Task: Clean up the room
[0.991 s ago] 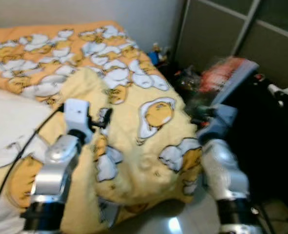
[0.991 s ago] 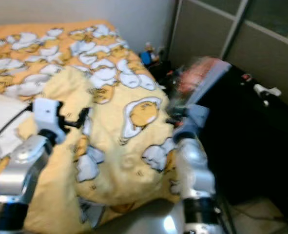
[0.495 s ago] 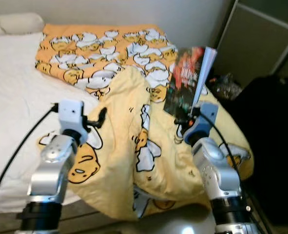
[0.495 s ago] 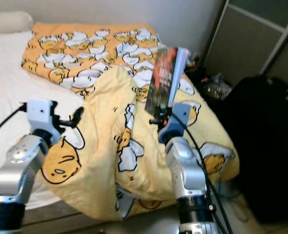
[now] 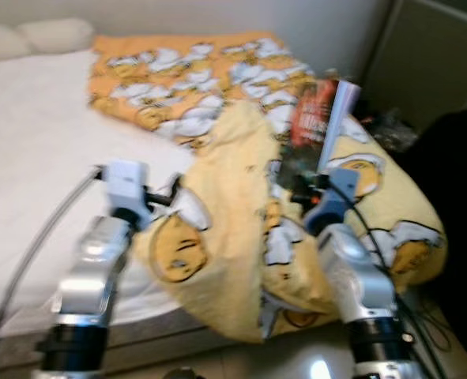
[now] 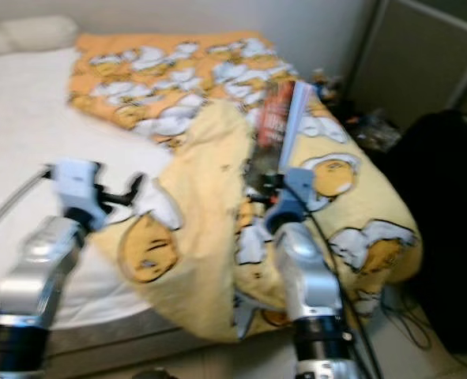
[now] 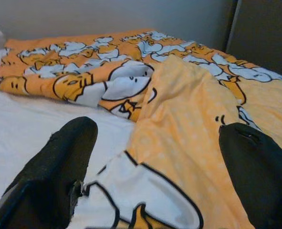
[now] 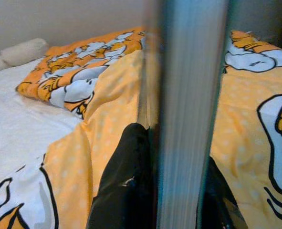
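A book (image 5: 322,120) is held upright in the right gripper (image 5: 303,186), pinched at its lower edge with its long axis near vertical, above the yellow patterned duvet (image 5: 241,237) heaped on the bed (image 5: 35,166). The left gripper (image 7: 155,157) is spread wide and empty over the duvet's edge. A dark suitcase (image 6: 438,229) stands close on the right, beside the bed.

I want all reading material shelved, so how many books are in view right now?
1: a book held upright in the right gripper above the yellow blanket. More may be hidden among the clutter beside the bed.
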Motion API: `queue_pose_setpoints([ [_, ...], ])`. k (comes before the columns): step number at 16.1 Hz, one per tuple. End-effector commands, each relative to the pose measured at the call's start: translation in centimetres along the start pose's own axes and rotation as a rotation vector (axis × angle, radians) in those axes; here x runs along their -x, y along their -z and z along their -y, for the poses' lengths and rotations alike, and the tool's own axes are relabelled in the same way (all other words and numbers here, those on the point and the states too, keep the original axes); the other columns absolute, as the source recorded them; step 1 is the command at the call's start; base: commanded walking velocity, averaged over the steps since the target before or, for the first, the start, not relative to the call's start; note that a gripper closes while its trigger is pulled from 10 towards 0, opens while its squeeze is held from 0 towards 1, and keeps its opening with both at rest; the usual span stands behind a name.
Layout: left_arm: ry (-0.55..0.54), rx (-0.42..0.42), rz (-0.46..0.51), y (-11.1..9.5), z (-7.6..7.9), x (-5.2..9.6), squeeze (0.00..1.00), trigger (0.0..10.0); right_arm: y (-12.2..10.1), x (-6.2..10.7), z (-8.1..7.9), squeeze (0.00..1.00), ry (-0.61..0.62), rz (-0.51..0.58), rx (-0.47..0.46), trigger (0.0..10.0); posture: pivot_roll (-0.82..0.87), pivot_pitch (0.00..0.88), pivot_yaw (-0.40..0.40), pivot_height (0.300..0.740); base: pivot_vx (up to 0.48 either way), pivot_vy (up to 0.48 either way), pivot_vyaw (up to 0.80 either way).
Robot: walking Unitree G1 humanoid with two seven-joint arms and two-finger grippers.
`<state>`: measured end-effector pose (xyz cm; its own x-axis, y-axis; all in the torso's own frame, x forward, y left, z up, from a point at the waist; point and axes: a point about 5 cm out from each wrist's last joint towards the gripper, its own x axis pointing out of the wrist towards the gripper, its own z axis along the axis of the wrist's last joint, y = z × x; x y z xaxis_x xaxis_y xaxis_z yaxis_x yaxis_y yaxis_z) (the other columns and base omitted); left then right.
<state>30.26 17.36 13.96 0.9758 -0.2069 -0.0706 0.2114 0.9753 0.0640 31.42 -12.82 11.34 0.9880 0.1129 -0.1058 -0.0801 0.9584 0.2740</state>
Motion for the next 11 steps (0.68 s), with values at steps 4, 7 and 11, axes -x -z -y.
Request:
queue_pose_setpoints([
  [4,-0.021,-0.018,0.004,-0.42,-0.85,-0.13,0.00,10.0,-1.15,-0.29,-0.24,0.00,0.000,0.040,0.010,10.0,0.08,0.000,-0.024,0.740,0.000,0.363,0.00],
  [7,-0.024,-0.018,0.005,-0.51,-0.93,-0.32,0.00,10.0,-1.25,-0.43,-0.20,0.00,0.003,0.041,0.011,10.0,0.08,0.000,-0.021,0.740,0.000,0.364,0.00],
  [11,-0.025,-0.016,0.003,-0.48,-1.04,-0.44,0.00,10.0,-1.28,-0.47,-0.16,0.00,0.009,0.042,0.021,10.0,0.08,0.000,-0.018,0.740,0.000,0.366,0.00],
])
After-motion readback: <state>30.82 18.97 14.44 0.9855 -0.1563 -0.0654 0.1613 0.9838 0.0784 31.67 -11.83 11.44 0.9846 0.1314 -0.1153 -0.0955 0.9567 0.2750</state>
